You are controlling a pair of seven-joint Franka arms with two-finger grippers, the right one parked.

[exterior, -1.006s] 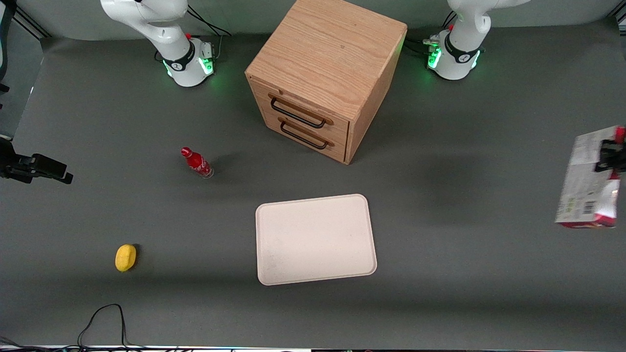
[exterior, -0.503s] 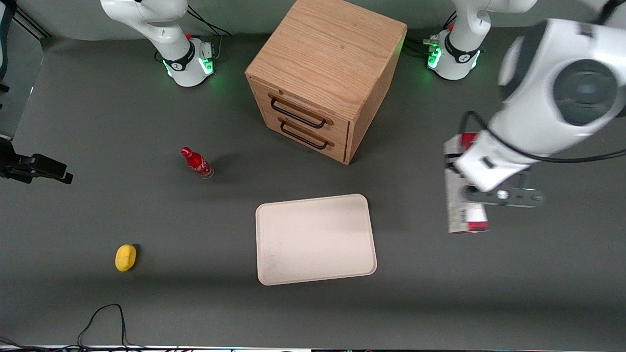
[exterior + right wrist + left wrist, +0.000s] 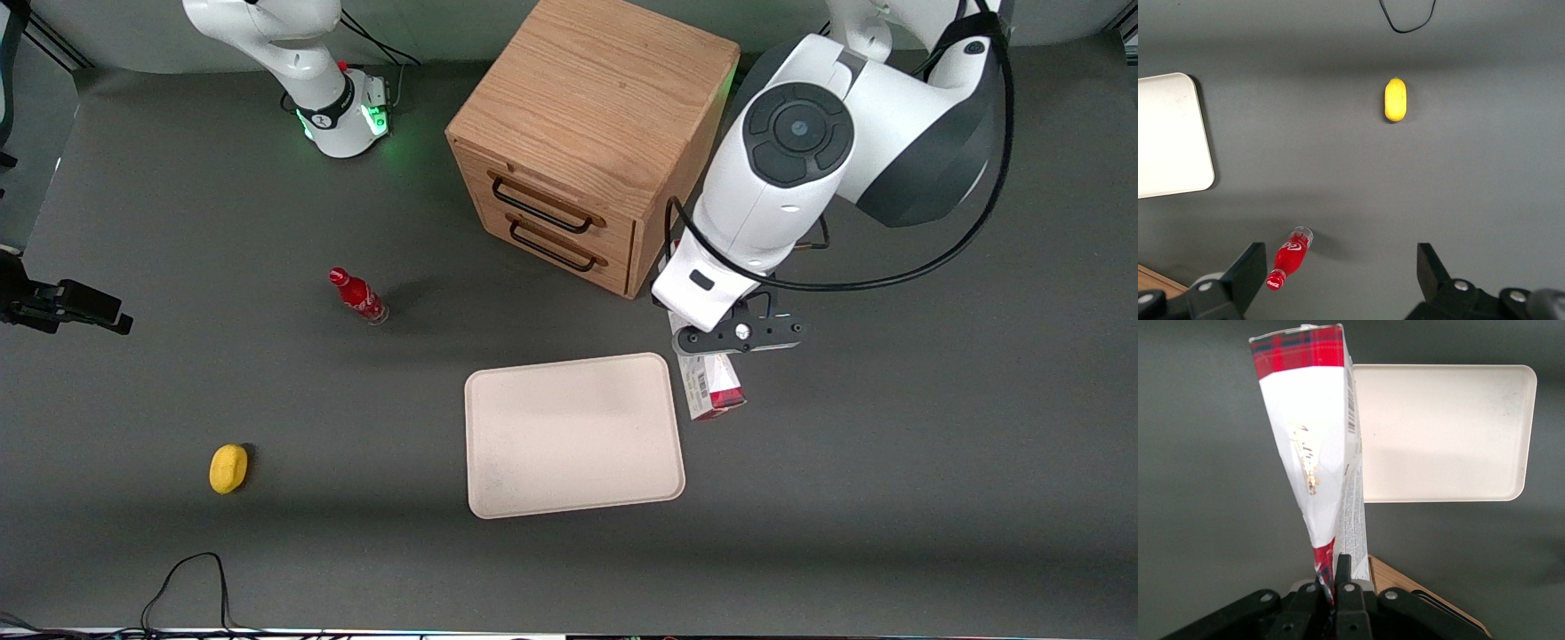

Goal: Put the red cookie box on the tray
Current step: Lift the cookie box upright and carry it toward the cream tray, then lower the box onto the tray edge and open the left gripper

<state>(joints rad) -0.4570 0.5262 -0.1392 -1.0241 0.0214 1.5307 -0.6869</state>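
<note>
Grey matting covers the table point(image 3: 889, 498), with a pale wall strip along its edge farthest from the front camera. On it lies the tray point(image 3: 574, 436), the landmark. The gripper point(image 3: 711, 356) hangs just beside the tray's short edge toward the working arm's end, fingers point(image 3: 1341, 570) pinched onto the red cookie box point(image 3: 1313, 447), which dangles edge-on above the matting, not over the tray. The wooden drawer cabinet point(image 3: 587, 133) stands farther from the front camera than the tray.
</note>
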